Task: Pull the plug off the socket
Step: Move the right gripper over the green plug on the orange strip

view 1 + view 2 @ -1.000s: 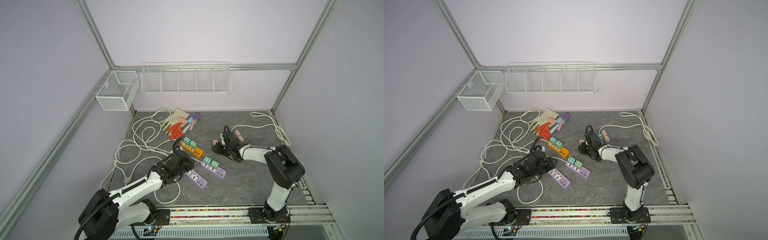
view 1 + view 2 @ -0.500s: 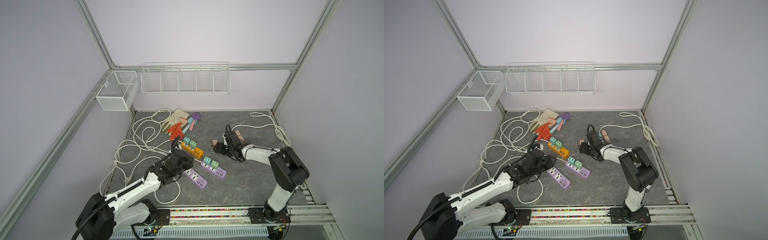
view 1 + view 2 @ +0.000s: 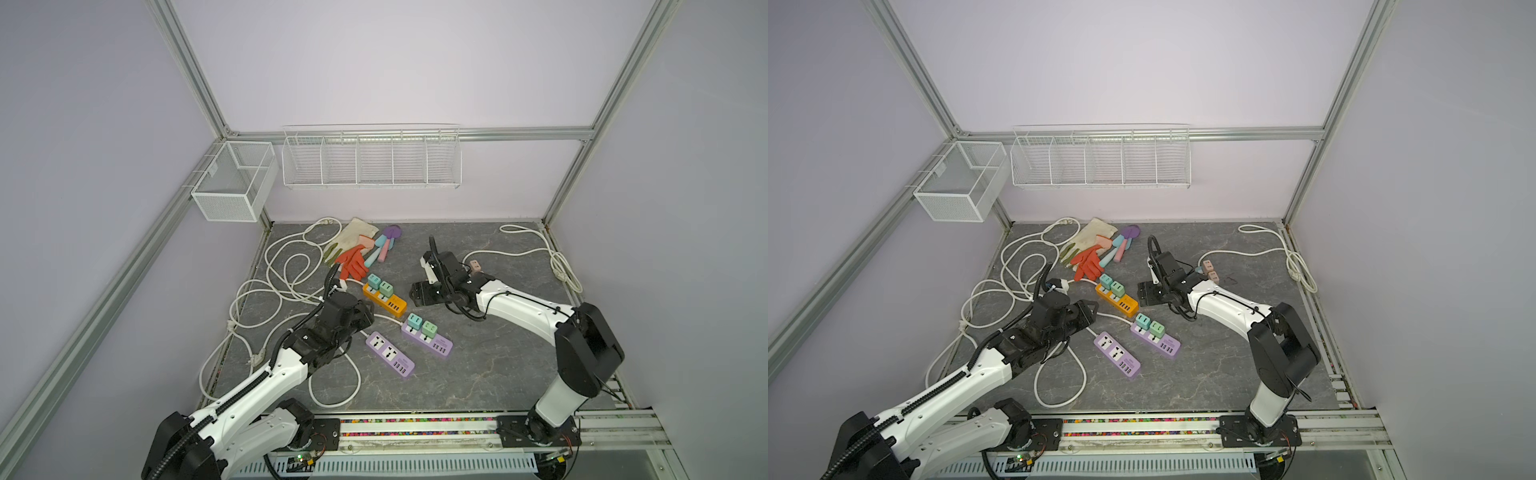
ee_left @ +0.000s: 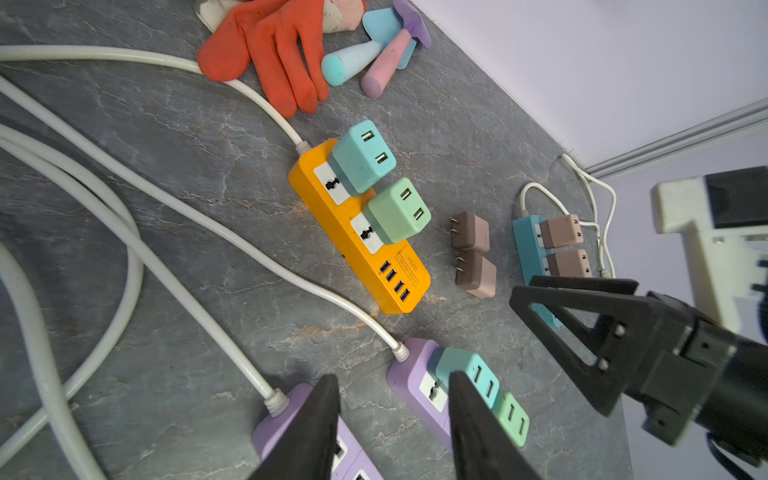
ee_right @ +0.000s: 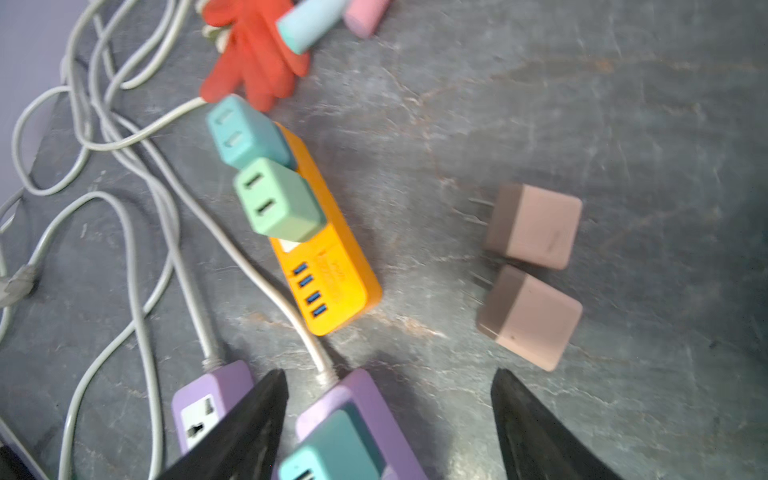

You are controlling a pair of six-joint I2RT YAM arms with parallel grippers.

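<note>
Plugs (image 3: 414,321) in teal and green sit pushed into a purple power strip (image 3: 436,345) mid-table, with two more in an orange strip (image 3: 392,305) behind. Left of them the left gripper (image 4: 391,376) hovers, fingers slightly apart, holding nothing. The right gripper (image 5: 390,372) is spread wide and empty near two loose brown plugs (image 5: 530,274). With no strip pinned, I'd expect a pull to drag it along. The mesh box (image 3: 232,187) on the left wall and the wire rack (image 3: 370,166) at the back look empty.

Colours on a grey marbled table (image 3: 498,365).
Orange strip (image 4: 374,274), purple strip (image 3: 390,354), teal plug (image 4: 363,156), green plug (image 4: 397,212), brown plugs (image 4: 469,230), red glove (image 4: 270,54).
</note>
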